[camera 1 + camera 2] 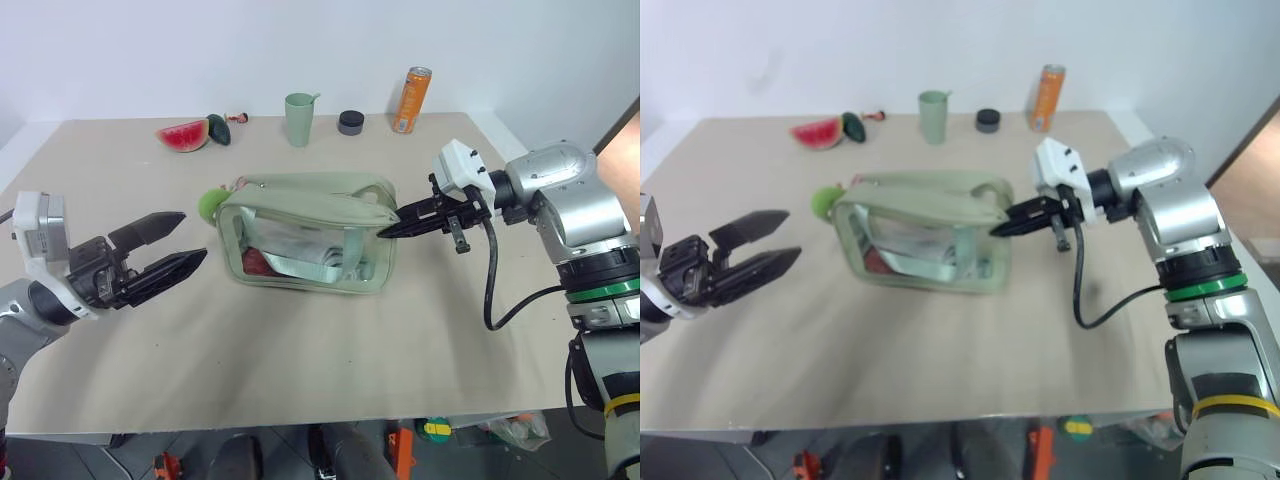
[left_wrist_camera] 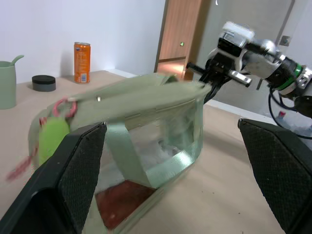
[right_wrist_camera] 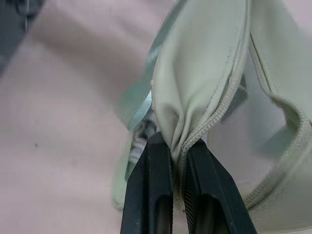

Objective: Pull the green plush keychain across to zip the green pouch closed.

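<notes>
Setting: a beige desk (image 1: 300,350) with a matte top stands against a plain white wall.
Right end effector (image 1: 385,230): its two black fingers are pinched together on a fold of fabric and zipper tape at the right end of the green pouch (image 1: 310,245); the right wrist view shows the cloth bunched between the fingers (image 3: 151,195).
Left end effector (image 1: 185,240): spread wide with nothing between its textured black fingers, it hovers over the desk just left of the pouch, apart from it.
Green pouch: near the middle of the desk, a pale sage rectangular fabric bag with a clear plastic window on the near face, light green webbing handles draped across it, and a zipper along the top. Something red and some crumpled pale contents show through the window.
Green plush keychain (image 1: 211,204): a small, fuzzy, lime-green rounded plush at the pouch's left end, with a pink-red cord by the zipper line, between the pouch and the left end effector.
Far edge, left to right: a watermelon-slice toy (image 1: 183,135), a dark green avocado-shaped toy (image 1: 218,129), a sage-green cup (image 1: 299,119), a small dark round container (image 1: 351,122), an orange can (image 1: 411,100), all well apart from the pouch.
Obstructions: nothing lies between the left end effector and the keychain.
Background: a wooden door (image 2: 178,36) shows in the left wrist view.
</notes>
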### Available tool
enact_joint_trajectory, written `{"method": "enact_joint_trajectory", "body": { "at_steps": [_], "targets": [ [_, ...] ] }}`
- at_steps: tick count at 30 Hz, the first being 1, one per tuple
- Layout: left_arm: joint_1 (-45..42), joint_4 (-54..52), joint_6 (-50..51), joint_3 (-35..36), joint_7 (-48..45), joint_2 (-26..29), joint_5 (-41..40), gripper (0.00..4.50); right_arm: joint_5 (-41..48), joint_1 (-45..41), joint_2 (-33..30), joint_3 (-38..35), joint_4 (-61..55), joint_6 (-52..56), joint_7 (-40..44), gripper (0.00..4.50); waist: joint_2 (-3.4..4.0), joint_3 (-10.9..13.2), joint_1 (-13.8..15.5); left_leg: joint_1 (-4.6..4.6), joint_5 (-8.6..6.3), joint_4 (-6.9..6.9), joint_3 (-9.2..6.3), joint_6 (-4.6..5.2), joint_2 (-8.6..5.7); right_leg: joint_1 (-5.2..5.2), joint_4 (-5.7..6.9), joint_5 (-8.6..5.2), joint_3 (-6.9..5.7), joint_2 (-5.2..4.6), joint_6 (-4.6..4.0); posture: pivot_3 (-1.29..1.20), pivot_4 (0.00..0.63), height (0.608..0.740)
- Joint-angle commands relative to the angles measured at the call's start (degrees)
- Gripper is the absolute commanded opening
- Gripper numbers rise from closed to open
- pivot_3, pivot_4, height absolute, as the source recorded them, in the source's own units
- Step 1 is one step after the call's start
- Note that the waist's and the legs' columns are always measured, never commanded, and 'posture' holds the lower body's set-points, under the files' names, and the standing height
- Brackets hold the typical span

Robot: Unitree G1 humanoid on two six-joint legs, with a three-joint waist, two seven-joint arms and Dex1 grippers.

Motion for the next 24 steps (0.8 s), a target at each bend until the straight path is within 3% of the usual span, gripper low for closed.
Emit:
{"method": "enact_joint_trajectory", "body": {
  "at_steps": [1,2,4,5,6,8,12,17,24],
  "targets": [
    [-2.2,2.6,-0.5,0.5,-0.4,0.6,0.1,4.5,4.0,1.9,-2.1,-6.0,-6.0,4.8,-0.4,0.93,0.0,0.0,0.0,-0.01,0.0,-0.01,0.0,0.0,0.0,0.0,0.0,-0.01,-0.01,0.0,-0.01,0.0,0.15,0.74],
    [-2.7,2.8,-0.5,0.2,-0.6,0.6,0.1,4.5,4.1,2.4,-2.2,-6.3,-6.8,5.3,-0.6,1.09,0.0,0.0,0.1,-0.02,-0.01,-0.02,0.0,-0.02,0.0,0.0,0.0,-0.03,0.0,-0.02,-0.03,0.0,0.15,0.74],
    [-3.6,2.9,-0.4,-0.5,-0.8,0.6,0.0,4.5,3.2,4.3,-2.8,-6.3,-8.7,5.2,-0.8,1.87,0.0,0.0,0.1,-0.04,-0.05,-0.02,0.0,-0.06,0.0,0.0,-0.01,-0.08,0.02,-0.1,0.02,0.0,0.15,0.74],
    [-4.0,2.9,-0.3,-0.7,-0.9,0.5,0.0,4.5,2.6,5.6,-3.2,-6.1,-9.7,4.2,-0.3,1.87,-0.01,0.0,0.1,-0.04,-0.05,-0.02,0.0,-0.06,0.0,0.0,-0.01,-0.08,0.02,-0.1,0.02,0.0,0.15,0.74],
    [-4.3,2.9,-0.2,-0.9,-0.9,0.5,0.0,4.5,2.0,6.7,-3.4,-5.9,-10.3,3.3,-0.1,2.39,-0.03,0.0,0.2,-0.04,-0.05,-0.02,0.0,-0.06,-0.02,0.01,-0.01,-0.08,0.02,-0.11,0.02,0.0,0.15,0.74],
    [-4.6,3.0,-0.2,-1.1,-0.9,0.5,0.0,4.5,1.8,7.9,-3.1,-5.7,-11.5,2.9,-0.3,2.93,-0.01,0.0,0.1,-0.04,-0.06,-0.01,0.01,-0.08,-0.02,0.03,-0.01,-0.12,-0.03,-0.13,0.08,0.0,0.15,0.74],
    [-4.7,3.1,-0.1,-1.2,-1.0,0.7,0.0,4.5,2.4,8.6,-2.1,-5.6,-14.0,3.1,-0.2,4.48,0.0,0.0,-0.1,0.0,-0.06,-0.01,-0.01,-0.08,-0.01,0.01,0.0,-0.11,0.06,-0.1,0.09,0.0,0.15,0.74],
    [-4.5,2.7,0.0,-1.1,-0.9,0.6,-0.4,4.5,-2.1,8.4,-1.5,-4.1,-11.8,-2.5,-1.1,4.48,0.0,0.0,0.0,0.0,-0.06,-0.01,0.0,-0.08,-0.01,0.03,0.0,-0.12,-0.05,-0.06,0.09,0.0,0.15,0.74],
    [-2.8,1.9,0.0,0.3,-0.6,0.4,-1.2,4.5,8.0,2.1,-1.2,-12.5,-10.1,8.6,-2.1,4.48,0.03,0.1,0.1,-0.01,-0.06,-0.02,-0.01,-0.08,0.0,0.02,0.01,-0.12,0.0,-0.09,0.07,0.0,0.15,0.74]
  ]
}}
